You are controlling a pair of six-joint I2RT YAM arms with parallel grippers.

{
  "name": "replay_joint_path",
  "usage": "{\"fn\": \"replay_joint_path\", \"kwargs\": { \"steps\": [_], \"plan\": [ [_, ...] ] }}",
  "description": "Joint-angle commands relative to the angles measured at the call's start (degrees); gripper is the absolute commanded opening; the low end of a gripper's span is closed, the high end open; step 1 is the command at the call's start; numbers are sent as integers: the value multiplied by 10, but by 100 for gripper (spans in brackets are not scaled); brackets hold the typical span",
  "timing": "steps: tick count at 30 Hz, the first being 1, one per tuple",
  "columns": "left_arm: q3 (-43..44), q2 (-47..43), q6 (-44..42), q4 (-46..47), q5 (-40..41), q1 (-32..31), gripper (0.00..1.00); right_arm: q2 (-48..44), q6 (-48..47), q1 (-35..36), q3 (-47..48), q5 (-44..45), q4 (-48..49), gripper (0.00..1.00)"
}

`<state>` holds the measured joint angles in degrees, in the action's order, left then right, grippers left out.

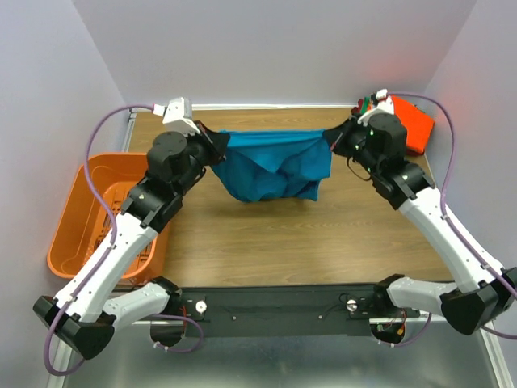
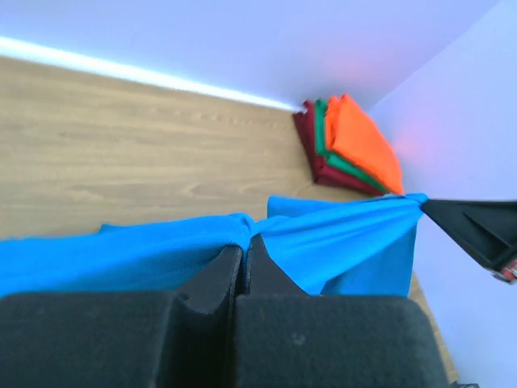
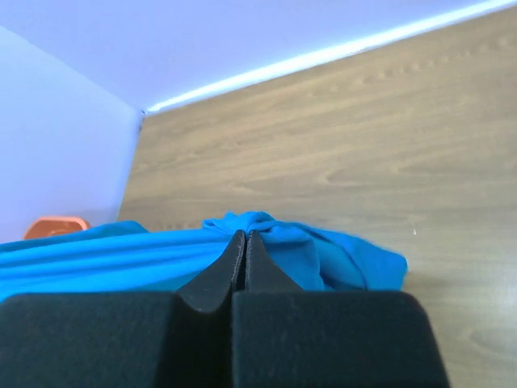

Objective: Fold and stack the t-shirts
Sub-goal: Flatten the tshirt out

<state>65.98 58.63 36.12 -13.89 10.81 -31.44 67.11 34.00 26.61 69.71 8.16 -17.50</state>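
Both arms reach toward the far side of the wooden table (image 1: pixel 283 242) with the teal-blue t-shirt (image 1: pixel 275 166) strung between them. The left gripper (image 1: pixel 216 145) is clenched on one end of its top edge and the right gripper (image 1: pixel 335 139) pinches the other, so that edge runs nearly taut while the rest sags in loose folds. Whether the hanging cloth touches the wood, I can't tell. In the far right corner sit the folded shirts (image 2: pixel 347 145), orange over green over dark red. An orange slotted basket (image 1: pixel 81 210) stands on the table's left side.

The wooden surface (image 1: pixel 323 234) carries a folded stack of orange, green and dark red t-shirts (image 1: pixel 410 123) in its two o'clock corner.
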Motion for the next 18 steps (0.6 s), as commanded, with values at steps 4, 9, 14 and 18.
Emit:
{"fn": "replay_joint_path", "kwargs": {
  "steps": [4, 9, 14, 18],
  "plan": [
    [97, 1, -48, -43, 30, 16, 0, 36, -58, -19, 127, 86, -80, 1],
    [165, 10, -64, -46, 19, 16, 0, 30, -81, -19, 180, 121, -89, 1],
    [234, 22, -82, -29, 21, 16, 0, 29, -93, -19, 258, 139, -90, 1],
    [311, 64, -102, -22, 51, 17, 0, 58, -110, -19, 346, 153, -90, 1]
  ]
}}
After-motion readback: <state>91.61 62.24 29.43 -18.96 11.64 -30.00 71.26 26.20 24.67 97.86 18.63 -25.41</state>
